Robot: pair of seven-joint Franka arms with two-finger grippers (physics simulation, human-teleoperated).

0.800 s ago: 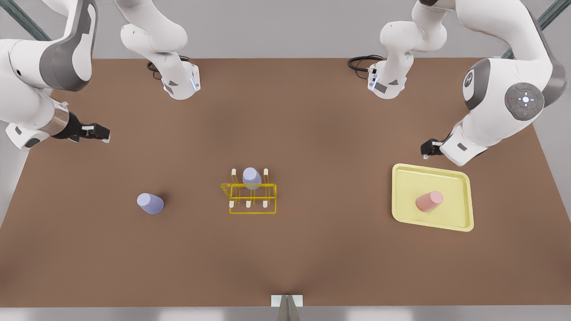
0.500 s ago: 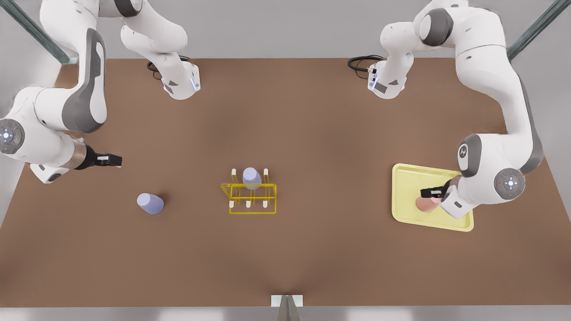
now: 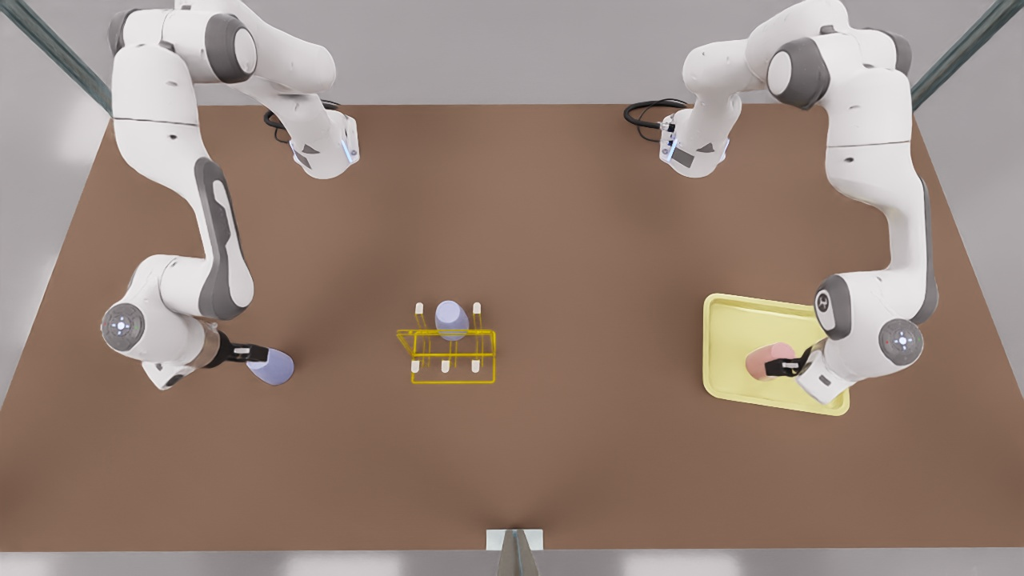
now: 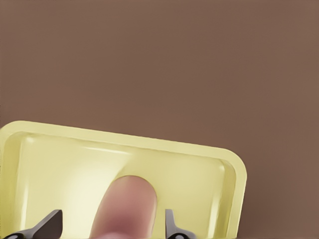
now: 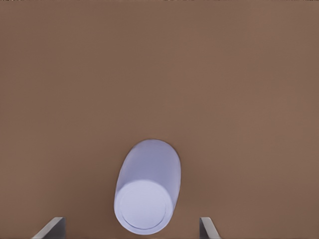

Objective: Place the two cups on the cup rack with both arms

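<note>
A salmon-pink cup (image 3: 764,360) lies on the pale-yellow tray (image 3: 736,320) at the front view's right. My left gripper (image 3: 780,368) is down at it, open, with the pink cup (image 4: 127,204) between its fingertips (image 4: 54,219) and a gap on each side. A lavender cup (image 3: 274,368) sits on the table at the front view's left. My right gripper (image 3: 254,352) is open right beside it, and the lavender cup (image 5: 148,184) stands between the wide-spread fingers (image 5: 56,224). The yellow wire cup rack (image 3: 453,332) stands mid-table.
A second lavender cup (image 3: 452,318) sits on a back peg of the rack. The two arm bases (image 3: 324,152) (image 3: 694,152) and black cables are at the table's far edge. A small grey mount (image 3: 514,548) is at the near edge.
Both arms swung down from the table's sides toward the near part. The right gripper reached the lavender cup, and the left gripper settled lower around the pink cup.
</note>
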